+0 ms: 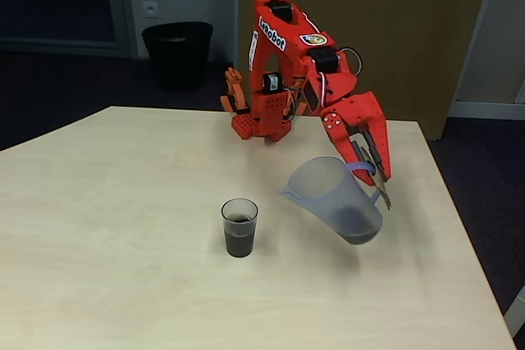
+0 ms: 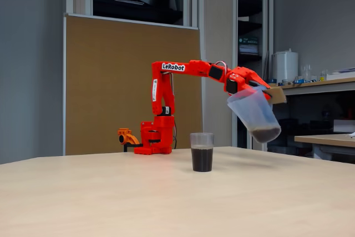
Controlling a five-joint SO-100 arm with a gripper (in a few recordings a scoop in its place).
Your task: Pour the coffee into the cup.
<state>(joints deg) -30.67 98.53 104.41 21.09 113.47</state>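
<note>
The cup (image 1: 239, 228), mid-table, holds coffee (image 1: 239, 239); the gripper (image 1: 376, 179), pinching the tilted jug (image 1: 338, 197) aloft beside it, likely sets the jug down next.

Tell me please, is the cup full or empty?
Partly full: the cup stands upright with dark coffee filling over half of it.

Pale wooden table (image 1: 123, 227), cup (image 1: 239, 227) of coffee (image 1: 239, 241), red arm base (image 1: 261, 125)

You can read "LeRobot" in black letters on the red arm (image 2: 183, 67), along its upper link in one fixed view and again on the arm (image 1: 273, 34) in the other (there partly foreshortened). Nothing else is legible.
</note>
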